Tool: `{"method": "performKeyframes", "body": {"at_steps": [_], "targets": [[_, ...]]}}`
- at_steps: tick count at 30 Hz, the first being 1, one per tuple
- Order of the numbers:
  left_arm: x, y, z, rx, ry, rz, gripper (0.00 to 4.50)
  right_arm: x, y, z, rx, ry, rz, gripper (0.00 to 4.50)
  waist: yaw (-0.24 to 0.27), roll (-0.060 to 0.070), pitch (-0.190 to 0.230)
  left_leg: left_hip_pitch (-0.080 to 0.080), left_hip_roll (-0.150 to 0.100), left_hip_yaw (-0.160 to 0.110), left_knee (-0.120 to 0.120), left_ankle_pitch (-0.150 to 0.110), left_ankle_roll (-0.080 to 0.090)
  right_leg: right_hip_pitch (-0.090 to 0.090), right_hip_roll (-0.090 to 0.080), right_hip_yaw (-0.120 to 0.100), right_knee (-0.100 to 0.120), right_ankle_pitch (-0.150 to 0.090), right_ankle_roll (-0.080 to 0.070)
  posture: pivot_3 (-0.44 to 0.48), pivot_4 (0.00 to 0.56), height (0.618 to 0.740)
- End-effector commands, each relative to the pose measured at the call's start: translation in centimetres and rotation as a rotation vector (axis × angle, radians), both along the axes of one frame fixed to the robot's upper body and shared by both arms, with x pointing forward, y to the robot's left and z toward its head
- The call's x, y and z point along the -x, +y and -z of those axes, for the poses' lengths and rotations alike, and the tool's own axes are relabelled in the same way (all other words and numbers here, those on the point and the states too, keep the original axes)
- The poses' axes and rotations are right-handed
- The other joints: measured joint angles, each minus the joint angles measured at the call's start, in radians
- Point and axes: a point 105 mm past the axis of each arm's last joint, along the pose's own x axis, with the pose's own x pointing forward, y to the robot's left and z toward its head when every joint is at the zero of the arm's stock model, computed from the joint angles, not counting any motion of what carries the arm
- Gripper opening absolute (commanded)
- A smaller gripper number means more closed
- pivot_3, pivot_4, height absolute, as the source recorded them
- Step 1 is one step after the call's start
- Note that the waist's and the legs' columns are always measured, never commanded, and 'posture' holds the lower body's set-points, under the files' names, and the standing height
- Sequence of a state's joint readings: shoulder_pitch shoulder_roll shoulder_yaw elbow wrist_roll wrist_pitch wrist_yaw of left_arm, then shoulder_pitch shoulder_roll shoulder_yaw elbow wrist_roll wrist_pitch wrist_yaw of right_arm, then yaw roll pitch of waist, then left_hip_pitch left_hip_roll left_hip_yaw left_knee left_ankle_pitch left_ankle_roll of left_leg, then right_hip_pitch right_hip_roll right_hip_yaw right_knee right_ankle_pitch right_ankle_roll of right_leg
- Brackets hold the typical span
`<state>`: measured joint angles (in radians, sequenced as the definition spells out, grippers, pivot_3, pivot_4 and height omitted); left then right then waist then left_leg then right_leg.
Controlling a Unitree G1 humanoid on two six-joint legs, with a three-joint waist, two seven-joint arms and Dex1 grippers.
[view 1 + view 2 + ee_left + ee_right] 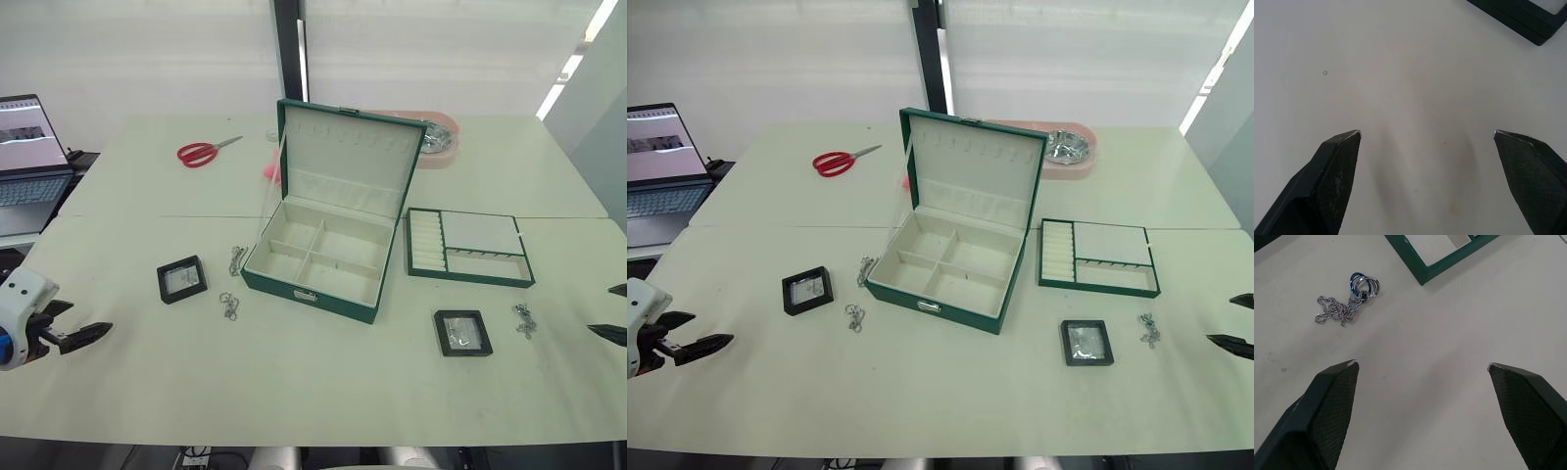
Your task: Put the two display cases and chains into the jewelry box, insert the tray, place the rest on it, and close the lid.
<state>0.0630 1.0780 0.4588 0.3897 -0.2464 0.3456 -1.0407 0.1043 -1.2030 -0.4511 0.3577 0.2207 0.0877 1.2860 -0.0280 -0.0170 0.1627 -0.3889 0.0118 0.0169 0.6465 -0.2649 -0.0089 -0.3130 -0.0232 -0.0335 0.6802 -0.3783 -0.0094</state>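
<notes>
My left tool [83,331] wide, empty; left display case [182,278] ahead-right, nearer than to right tool [615,313], also wide.

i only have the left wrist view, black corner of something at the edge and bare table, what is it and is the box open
Observer: That corner is a display case lying flat on the table, on the left side of the jewelry box. The lid stands open.
Operator: where's the other case
Observer: The second display case lies on the right side of the box, nearer the table's front edge than the tray.
Operator: right gripper holding anything
Observer: No. The right gripper is open above bare table, with a chain lying ahead of it.
</notes>
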Motion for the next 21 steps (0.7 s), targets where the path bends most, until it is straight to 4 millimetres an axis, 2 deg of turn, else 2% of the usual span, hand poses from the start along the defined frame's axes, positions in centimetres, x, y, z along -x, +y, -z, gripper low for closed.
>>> {"method": "performKeyframes", "body": {"at_steps": [1,16,21], "targets": [[0.1,0.3,-1.0,-0.026,-0.004,0.018,4.5,-0.2,-0.1,-1.7,0.018,-0.051,-0.003,4.47,0.0,0.0,0.0,0.0,0.0,0.0,0.0,0.0,0.0,0.0,0.0,0.0,0.0,0.0,0.0,0.0,0.15,0.74],[0.8,1.5,-0.4,-0.035,-0.031,-0.039,4.5,-0.1,-0.5,-1.8,0.026,-0.059,0.003,4.47,0.0,0.0,0.0,0.0,0.0,0.0,0.0,0.0,0.0,0.0,0.0,0.0,0.0,0.0,0.0,0.0,0.15,0.74],[0.3,1.5,-0.8,0.025,-0.083,-0.059,4.5,0.1,-0.6,-1.5,0.023,-0.055,0.006,4.47,0.0,0.0,0.0,0.0,0.0,0.0,0.0,0.0,0.0,0.0,0.0,0.0,0.0,0.0,0.0,0.0,0.15,0.74]]}}
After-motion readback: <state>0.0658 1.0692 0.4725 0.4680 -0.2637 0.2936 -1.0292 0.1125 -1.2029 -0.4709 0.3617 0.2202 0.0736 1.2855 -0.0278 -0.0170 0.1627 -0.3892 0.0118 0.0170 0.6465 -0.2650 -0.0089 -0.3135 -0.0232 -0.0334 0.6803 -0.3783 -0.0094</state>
